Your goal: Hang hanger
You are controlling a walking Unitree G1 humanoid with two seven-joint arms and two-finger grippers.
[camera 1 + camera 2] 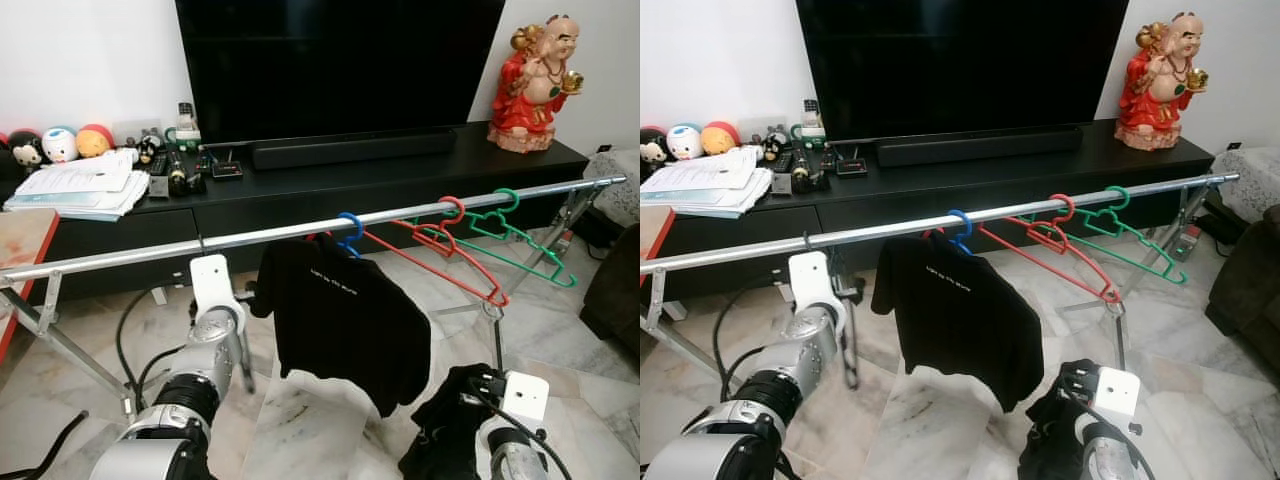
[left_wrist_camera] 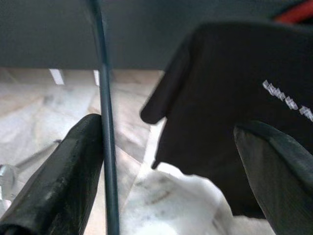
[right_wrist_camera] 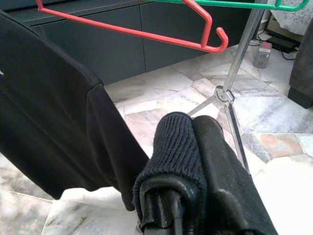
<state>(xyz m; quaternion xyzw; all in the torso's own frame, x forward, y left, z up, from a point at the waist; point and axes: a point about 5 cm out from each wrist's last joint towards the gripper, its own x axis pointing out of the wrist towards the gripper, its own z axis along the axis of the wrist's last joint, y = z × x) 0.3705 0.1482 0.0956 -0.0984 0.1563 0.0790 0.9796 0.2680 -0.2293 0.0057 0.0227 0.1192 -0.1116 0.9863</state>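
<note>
A silver rail (image 1: 150, 252) runs across in front of me. On it hangs a blue hanger (image 1: 350, 232) carrying a black T-shirt (image 1: 340, 320), with an empty red hanger (image 1: 440, 250) and an empty green hanger (image 1: 515, 232) further right. My left gripper (image 2: 168, 126) is open just below the rail, level with the shirt's left sleeve (image 2: 166, 98), which lies between and beyond its fingers (image 2: 63, 181). Low at the right, my right gripper (image 3: 195, 161) is shut on a bundle of black knit cloth (image 1: 450, 425).
Behind the rail stands a black TV console (image 1: 400, 175) with a soundbar (image 1: 350, 150), a stack of papers (image 1: 80, 185), small toys and a red statue (image 1: 535, 85). Rack legs (image 1: 60, 345) spread over the marble floor (image 1: 310, 430). A dark seat (image 1: 615, 290) stands at right.
</note>
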